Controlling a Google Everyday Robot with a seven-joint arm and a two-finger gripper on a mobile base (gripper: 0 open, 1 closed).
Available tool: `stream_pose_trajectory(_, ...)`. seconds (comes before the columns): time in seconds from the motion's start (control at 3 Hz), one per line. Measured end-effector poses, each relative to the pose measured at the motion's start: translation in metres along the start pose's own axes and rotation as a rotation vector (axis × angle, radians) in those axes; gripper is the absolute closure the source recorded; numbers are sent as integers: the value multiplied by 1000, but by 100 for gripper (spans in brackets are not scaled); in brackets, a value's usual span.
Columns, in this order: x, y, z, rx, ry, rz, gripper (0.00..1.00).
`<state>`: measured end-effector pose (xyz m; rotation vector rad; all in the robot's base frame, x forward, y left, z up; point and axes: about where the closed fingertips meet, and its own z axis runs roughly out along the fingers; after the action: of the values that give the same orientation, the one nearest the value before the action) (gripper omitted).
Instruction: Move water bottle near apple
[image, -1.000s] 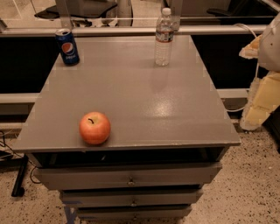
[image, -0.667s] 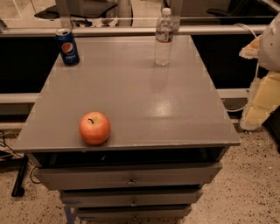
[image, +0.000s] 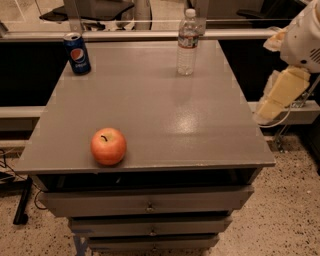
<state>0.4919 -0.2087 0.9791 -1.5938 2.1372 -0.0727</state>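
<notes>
**A:** Where is the end effector (image: 277, 97) just now?

**B:** It hangs off the side of the surface (image: 165, 115), under the white arm, well above the level of the top. It is fully open. It has hold of nothing, because the water bottle (image: 187, 42) stands free.

**A:** And the bottle from there?

**B:** It is up and to the left of the end effector, well apart from it, upright near the far edge of the surface. The apple (image: 108, 146) is farther off, down and to the left across the whole top, close to the near edge. The Pepsi can (image: 77, 53) is the farthest thing from the end effector, at the far left corner.

**A:** So the step is the reach. How would you do it well?

**B:** I would bring the end effector in over the surface from its own side, opened wider than the bottle. I would meet the ribbed body below the label, not the cap. The bottle looks tall, light and nearly empty, so a nudge before closing would likely tip it. The plastic looks thin, so I would close gently.

**A:** And after that?

**B:** Lift it just clear and carry it diagonally toward the apple. The can sits away from that path. Set the bottle down beside the apple without touching it, because a bumped apple could roll off the near edge
</notes>
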Motion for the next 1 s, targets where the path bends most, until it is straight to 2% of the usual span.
stream_pose_trajectory(0.33, -15, -57, 27, 60, -121, 93, 0)
stream_pose_trajectory(0.67, -35, -116, 56, 105, -283, 222, 0)
stream_pose_trajectory(1.0, -60, -154, 90, 92, -460, 333, 0)
